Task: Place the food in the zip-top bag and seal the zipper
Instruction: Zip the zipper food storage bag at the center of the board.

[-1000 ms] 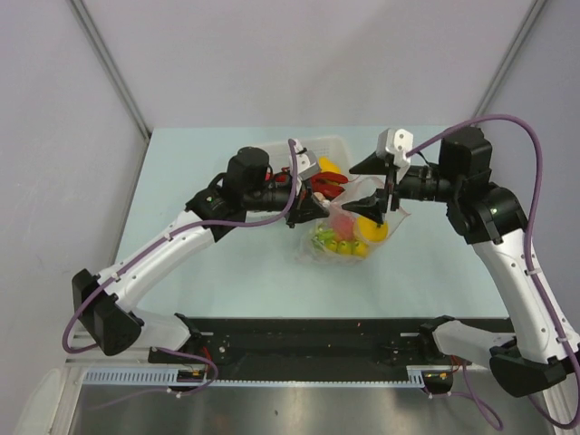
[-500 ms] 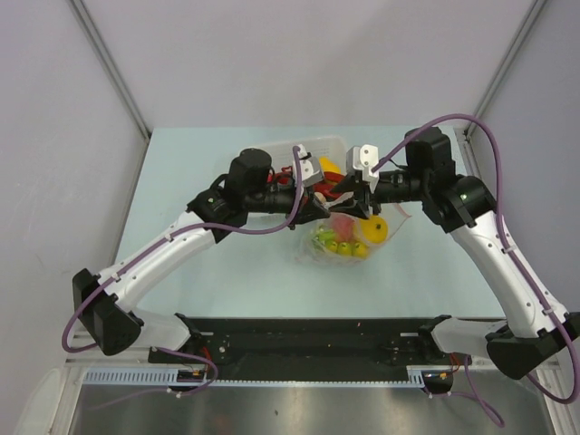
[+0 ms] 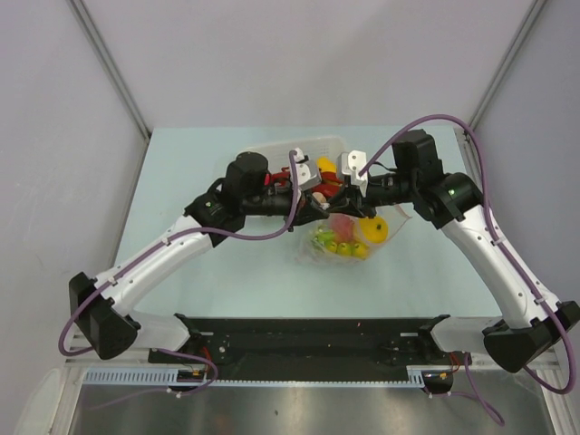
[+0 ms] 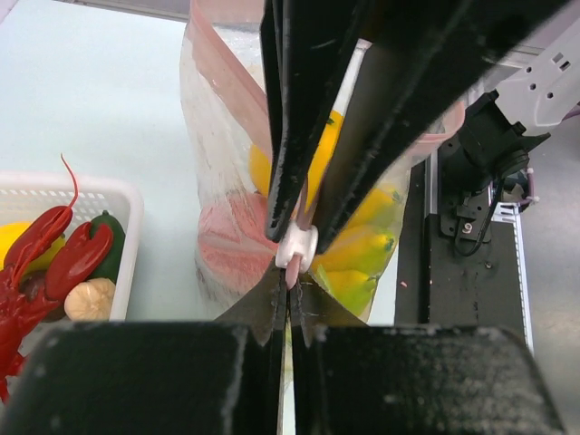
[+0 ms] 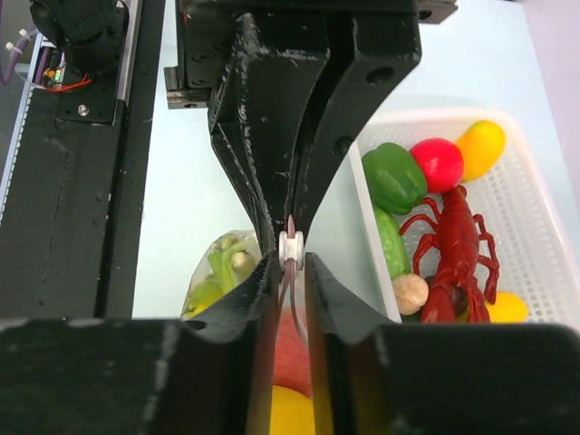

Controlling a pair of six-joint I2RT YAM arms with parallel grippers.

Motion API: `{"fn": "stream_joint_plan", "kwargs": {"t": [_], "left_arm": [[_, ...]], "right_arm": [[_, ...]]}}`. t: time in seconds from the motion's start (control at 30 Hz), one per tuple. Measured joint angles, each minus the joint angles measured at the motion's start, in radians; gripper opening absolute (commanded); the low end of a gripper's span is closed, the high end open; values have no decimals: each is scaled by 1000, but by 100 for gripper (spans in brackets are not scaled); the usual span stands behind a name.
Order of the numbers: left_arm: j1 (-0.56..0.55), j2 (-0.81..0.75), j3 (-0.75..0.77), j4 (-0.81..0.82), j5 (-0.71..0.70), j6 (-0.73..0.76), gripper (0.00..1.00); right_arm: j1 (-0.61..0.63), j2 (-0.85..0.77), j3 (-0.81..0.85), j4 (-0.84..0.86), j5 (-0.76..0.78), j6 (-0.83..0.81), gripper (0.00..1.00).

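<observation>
- Left gripper [image 3: 319,199] and right gripper [image 3: 339,196] meet tip to tip in the top view, over the mouth of the zip-top bag [image 3: 343,237], with no room showing between them. The bag lies mid-table with the food [image 3: 349,245] inside it, just in front of the white basket [image 3: 328,140], which sits by the table's far edge. Bare table [image 3: 227,281] lies open to the bag's left, right and near side, up to the black base rail [image 3: 308,331].
- Left wrist view: the left gripper is clamped on the zipper [image 4: 231,82], the pink strip pinched between its tips right beside a white slider [image 4: 297,246]. The right gripper's dark fingers reach in from the opposite side and flank that slider. Yellow, green and pink pieces show through the bag beyond. The basket corner holding a red lobster [image 4: 45,249] stands off to the left, with a band of table between it and the bag.
- Right wrist view: the right gripper's jaws are drawn in close about the strip just under the slider; whether they already pinch it I cannot tell. The basket, with a green pepper [image 5: 394,177], lies just to the right.
- A second ago the right gripper stood wide open over the right part of the bag's mouth, close by the left one. It has since swung in leftward and narrowed. The left gripper and the bag have barely shifted.
</observation>
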Motion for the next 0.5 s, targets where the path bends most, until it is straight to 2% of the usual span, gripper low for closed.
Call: {"fn": "stream_joint_plan", "kwargs": {"t": [0.1, 0.23, 0.5], "left_arm": [[0, -14, -17, 13, -5, 0, 0], [-2, -36, -45, 36, -25, -1, 0], [-8, -69, -79, 69, -57, 0, 0]], "right_arm": [[0, 1, -2, -4, 4, -3, 5], [-2, 1, -2, -8, 8, -13, 0], [-38, -7, -4, -39, -16, -28, 0]]}}
